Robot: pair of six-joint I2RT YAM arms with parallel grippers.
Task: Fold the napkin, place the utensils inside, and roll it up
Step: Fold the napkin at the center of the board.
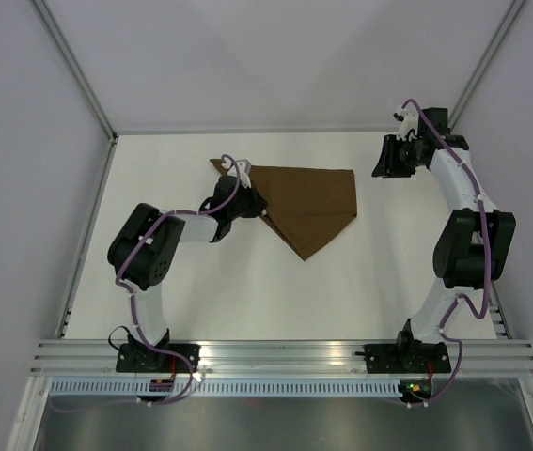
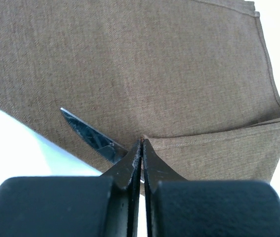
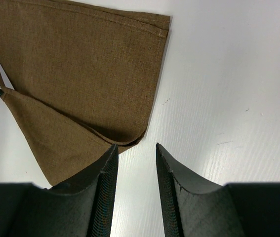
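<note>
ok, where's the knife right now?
Left wrist view: the slim silver knife blade pokes out from under the edge of the brown cloth napkin, right beside the shut left pincer.

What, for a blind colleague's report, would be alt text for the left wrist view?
The left claw, shut, pinches a fold of the brown napkin filling the view. A silver knife blade pokes out beside it, by the napkin's edge.

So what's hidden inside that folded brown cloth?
A knife: its silver blade pokes out from under the folded flap of the napkin, lying on the cloth layer below, beside the shut left gripper. Its handle is covered and cannot be seen.
</note>
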